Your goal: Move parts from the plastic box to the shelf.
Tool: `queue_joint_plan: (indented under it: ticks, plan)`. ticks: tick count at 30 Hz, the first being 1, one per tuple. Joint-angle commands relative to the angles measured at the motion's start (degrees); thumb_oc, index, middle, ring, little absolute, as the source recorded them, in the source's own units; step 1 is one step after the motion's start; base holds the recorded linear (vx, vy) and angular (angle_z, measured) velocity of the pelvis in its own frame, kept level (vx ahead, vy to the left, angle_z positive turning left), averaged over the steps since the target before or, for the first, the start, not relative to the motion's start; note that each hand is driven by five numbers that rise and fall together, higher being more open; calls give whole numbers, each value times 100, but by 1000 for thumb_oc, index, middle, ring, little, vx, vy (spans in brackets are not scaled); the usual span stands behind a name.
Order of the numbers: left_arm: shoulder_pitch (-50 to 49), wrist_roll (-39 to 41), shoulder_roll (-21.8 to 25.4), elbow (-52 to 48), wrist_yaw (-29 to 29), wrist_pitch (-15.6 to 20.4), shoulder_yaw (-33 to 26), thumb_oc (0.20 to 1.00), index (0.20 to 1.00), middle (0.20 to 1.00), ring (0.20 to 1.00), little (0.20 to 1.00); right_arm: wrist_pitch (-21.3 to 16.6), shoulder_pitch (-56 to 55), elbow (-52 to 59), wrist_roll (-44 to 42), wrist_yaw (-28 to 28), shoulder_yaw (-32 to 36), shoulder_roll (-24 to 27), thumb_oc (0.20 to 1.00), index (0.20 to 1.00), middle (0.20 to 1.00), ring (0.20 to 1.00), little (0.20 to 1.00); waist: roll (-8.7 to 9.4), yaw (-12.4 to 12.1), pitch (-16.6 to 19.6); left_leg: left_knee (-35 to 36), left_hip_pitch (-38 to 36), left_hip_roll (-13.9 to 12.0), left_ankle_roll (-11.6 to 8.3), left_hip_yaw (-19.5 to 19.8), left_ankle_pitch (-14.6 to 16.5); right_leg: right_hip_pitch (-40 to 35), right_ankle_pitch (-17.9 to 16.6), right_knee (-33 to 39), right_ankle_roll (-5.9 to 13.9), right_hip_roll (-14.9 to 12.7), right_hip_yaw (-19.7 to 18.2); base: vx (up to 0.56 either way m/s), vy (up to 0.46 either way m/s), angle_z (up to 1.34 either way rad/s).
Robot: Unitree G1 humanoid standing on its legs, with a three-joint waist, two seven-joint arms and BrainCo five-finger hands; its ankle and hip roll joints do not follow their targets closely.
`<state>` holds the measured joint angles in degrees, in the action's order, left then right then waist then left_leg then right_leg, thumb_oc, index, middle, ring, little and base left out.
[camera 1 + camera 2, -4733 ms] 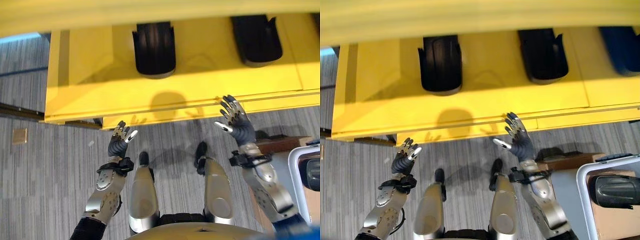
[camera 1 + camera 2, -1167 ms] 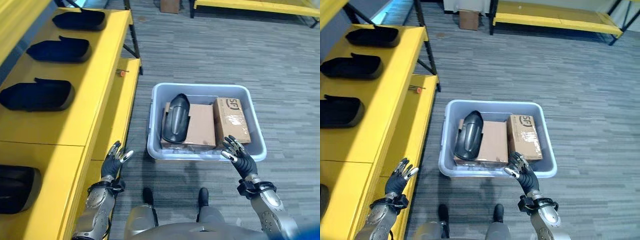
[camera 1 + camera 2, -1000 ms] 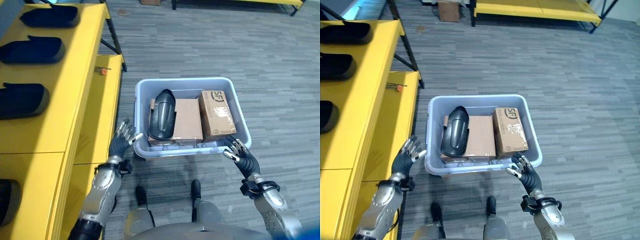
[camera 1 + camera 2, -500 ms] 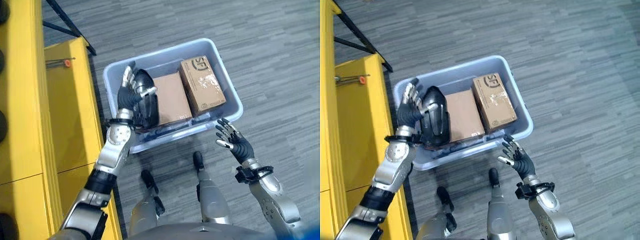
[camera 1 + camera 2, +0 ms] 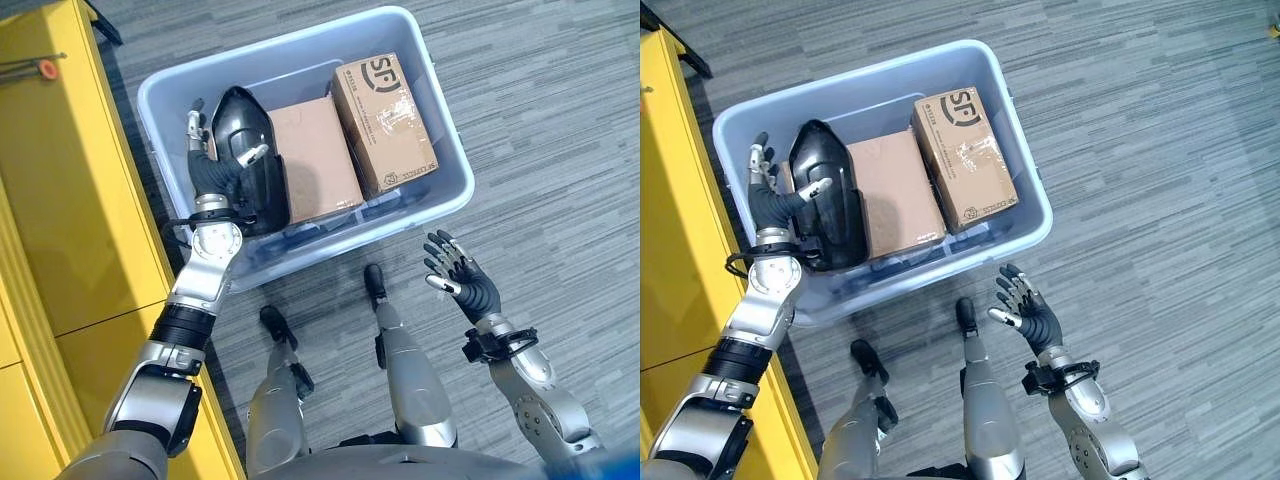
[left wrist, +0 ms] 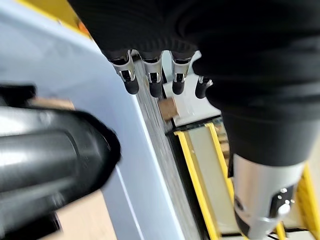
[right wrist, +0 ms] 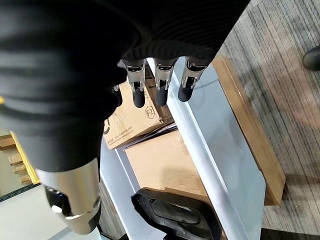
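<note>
Left eye view: the left hand point(image 5: 207, 170) reaches into the box point(image 5: 440, 150), fingers straight and apart, thumb held above the black part point(image 5: 250, 170) beside two cartons point(image 5: 385, 122).

Right eye view: the right hand point(image 5: 1035, 318) hovers outside the box, fingers spread, holding nothing.

Left wrist view: straight fingers point(image 6: 150, 80) beside the part.

A big pale blue plastic box point(image 5: 452, 175) sits on the grey floor, just beside the yellow shelf point(image 5: 70, 200). Inside it, on the side near the shelf, lies a long, shiny black part point(image 5: 828, 210) with one rounded, narrow end. It rests partly on a flat brown cardboard box point(image 5: 896, 192) in the middle. Next to that is a taller cardboard box point(image 5: 965, 158) with clear tape on top, close to the far wall of the plastic box.
</note>
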<state>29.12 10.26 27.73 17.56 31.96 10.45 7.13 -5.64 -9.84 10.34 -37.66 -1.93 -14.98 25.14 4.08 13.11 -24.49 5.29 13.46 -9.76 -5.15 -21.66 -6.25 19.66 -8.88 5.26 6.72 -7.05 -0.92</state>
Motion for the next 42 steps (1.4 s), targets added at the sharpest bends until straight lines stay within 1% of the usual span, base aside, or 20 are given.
queue_joint_plan:
  ticks: [1,4,5,13,18,28,29,36,42]
  plan:
    - [397,-355,334,266,293,296,-171,1000,1000,1000,1000,1000,-392,-59,368,-210,-12,130,-13,1000,1000,1000,1000,1000,103,10,242,-390,61,-407,-416,295,-87,151,229,-515,504,-389,85,0,0,0]
    - [494,-453,429,431,401,271,-173,1000,1000,1000,1000,1000,-441,-89,372,-213,-14,114,24,1000,1000,1000,1000,1000,132,11,208,-386,84,-410,-422,305,-96,163,210,-495,499,-380,90,0,0,0]
    - [620,-571,525,622,448,225,-124,1000,1000,1000,1000,1000,-481,-110,362,-244,-28,83,55,1000,1000,1000,1000,1000,170,15,184,-388,117,-423,-432,315,-110,173,201,-479,494,-377,102,0,0,0]
    - [1109,-707,889,1359,379,123,237,1000,1000,1000,1000,1000,-563,-135,364,-328,-76,32,143,1000,1000,1000,1000,1000,209,66,143,-456,324,-427,-440,394,-131,284,180,-477,466,-366,114,0,0,0]
    - [1335,-678,958,1789,344,85,441,1000,1000,1000,1000,1000,-614,-194,401,-384,-101,8,189,1000,1000,1000,1000,1000,221,110,118,-513,470,-423,-440,429,-133,397,173,-497,443,-359,104,0,0,0]
    - [1581,-433,908,2555,281,37,560,1000,1000,1000,1000,1000,-679,-277,456,-378,-102,-12,272,1000,1000,1000,1000,1000,269,157,71,-576,644,-442,-438,512,-136,519,181,-529,405,-317,111,2,-3,1]
    - [1596,-283,842,2787,200,24,561,1000,1000,1000,1000,1000,-676,-294,458,-368,-109,-34,280,1000,1000,1000,1000,1000,270,168,56,-573,653,-443,-435,525,-141,526,192,-534,398,-319,110,0,0,0]
    - [1774,211,685,3540,-46,-39,548,1000,1000,1000,1000,1000,-671,-337,479,-337,-119,-105,320,1000,1000,1000,1000,1000,261,200,6,-587,697,-423,-435,542,-127,563,198,-555,391,-320,83,0,0,0]
    - [1895,531,547,3959,-70,-87,407,1000,1000,1000,1000,1000,-673,-376,486,-333,-89,-122,321,1000,1000,1000,1000,1000,286,212,-14,-643,767,-406,-428,558,-105,618,196,-562,379,-314,61,0,0,0]
